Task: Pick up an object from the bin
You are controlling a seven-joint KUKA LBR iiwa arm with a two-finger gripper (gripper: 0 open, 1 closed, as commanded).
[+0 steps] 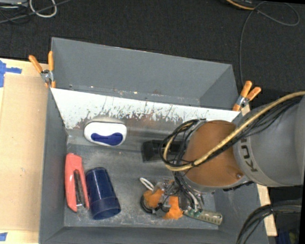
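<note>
My gripper (184, 195) is low in the bin's front right part, mostly hidden under the arm's orange cover. It sits right over an orange-handled tool (161, 202) with white wire loops at its left end. A flat grey-green strip (206, 217) pokes out to the right from beneath the gripper, near the front wall. Just behind the gripper, a black block (152, 150) lies on the bin floor, partly covered by the arm's cables.
At the back left a white and blue oval thing (105, 132) rests against the sloped wall. A red stapler and a dark blue cup on its side (102, 193) lie side by side at the front left.
</note>
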